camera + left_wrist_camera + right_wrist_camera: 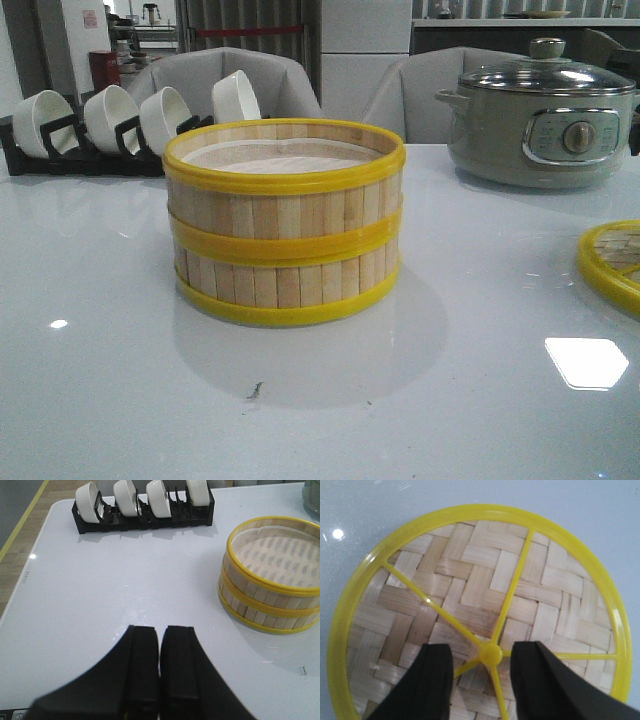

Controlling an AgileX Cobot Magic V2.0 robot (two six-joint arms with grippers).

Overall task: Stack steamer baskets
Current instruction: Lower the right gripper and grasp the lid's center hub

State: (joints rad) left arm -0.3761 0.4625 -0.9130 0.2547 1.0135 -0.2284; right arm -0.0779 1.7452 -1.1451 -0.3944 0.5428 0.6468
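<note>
Straight ahead in the front view, you have the steamer baskets [284,222] stacked one on the other in the middle of the white table [100,380], yellow bands lined up, pale liner showing in the top one. Behind the baskets stands a black rack [80,150] of white bowls [165,118]; behind and off to the other side sits a grey electric pot [545,125] with a glass lid and a dial, its panel markings too small to read. Only the edge of the woven lid [612,262] shows beside the baskets.

From the left wrist view, your left gripper [160,675] hangs over bare table with its fingers pressed together, holding nothing; the baskets [270,575] sit well apart from it.

From the right wrist view, your right gripper [482,680] hovers part open, either side of the lid's [470,595] yellow centre knob [490,654]. The fingers do not touch it.
</note>
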